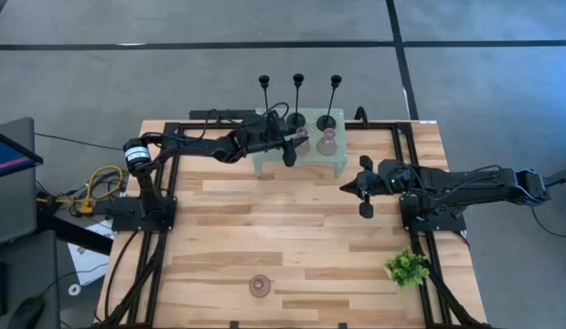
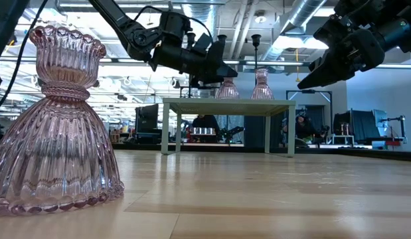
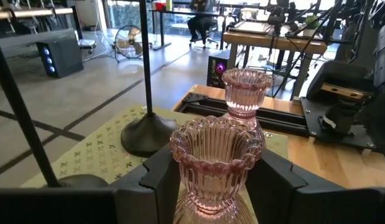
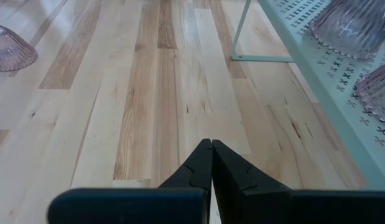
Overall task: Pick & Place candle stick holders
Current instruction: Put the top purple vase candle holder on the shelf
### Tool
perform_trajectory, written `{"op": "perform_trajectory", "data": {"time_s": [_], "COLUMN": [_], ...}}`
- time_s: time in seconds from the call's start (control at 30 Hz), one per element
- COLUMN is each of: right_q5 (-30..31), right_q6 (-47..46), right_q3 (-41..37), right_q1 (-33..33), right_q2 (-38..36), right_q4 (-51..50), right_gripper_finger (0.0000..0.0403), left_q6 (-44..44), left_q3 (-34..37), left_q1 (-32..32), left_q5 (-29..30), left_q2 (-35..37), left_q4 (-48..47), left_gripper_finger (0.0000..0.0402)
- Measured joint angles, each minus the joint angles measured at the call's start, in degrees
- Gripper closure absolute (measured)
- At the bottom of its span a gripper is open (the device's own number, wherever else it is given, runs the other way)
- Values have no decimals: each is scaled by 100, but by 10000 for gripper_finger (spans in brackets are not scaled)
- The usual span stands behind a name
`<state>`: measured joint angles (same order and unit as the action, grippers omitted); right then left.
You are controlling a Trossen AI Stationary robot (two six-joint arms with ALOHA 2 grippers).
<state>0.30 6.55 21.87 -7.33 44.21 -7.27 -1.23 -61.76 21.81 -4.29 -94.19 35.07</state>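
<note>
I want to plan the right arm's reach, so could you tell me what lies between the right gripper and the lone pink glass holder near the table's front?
Only bare wooden tabletop lies between the right gripper and that pink glass holder, per the high view.

Even, bright daylight. In the low view, ceiling lights (image 2: pixel 278 41) glare at upper right. The near glass holder (image 2: pixel 56 126) at left bulges large; the far room looks soft.

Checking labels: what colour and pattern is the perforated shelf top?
Mint green mesh shelf, punched with small cross-shaped holes; clearest in the right wrist view.
</note>
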Motion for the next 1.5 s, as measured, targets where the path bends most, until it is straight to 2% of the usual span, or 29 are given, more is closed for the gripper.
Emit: {"op": "perform_trajectory", "data": {"time_s": [0.8,1.5], "right_q5": [-2,-2], "right_q6": [-2,-2], "right_q3": [0,0], "right_q1": [0,0], "right_q2": [0,0], "right_q4": [-2,-1], "right_gripper_finger": [403,403], "left_q6": [24,67], "left_q3": [0,0], "left_q1": [23,23], "left_q5": [175,174], "left_q2": [7,7], "left_q4": [-183,-210], "left_gripper_finger": [193,94]}}
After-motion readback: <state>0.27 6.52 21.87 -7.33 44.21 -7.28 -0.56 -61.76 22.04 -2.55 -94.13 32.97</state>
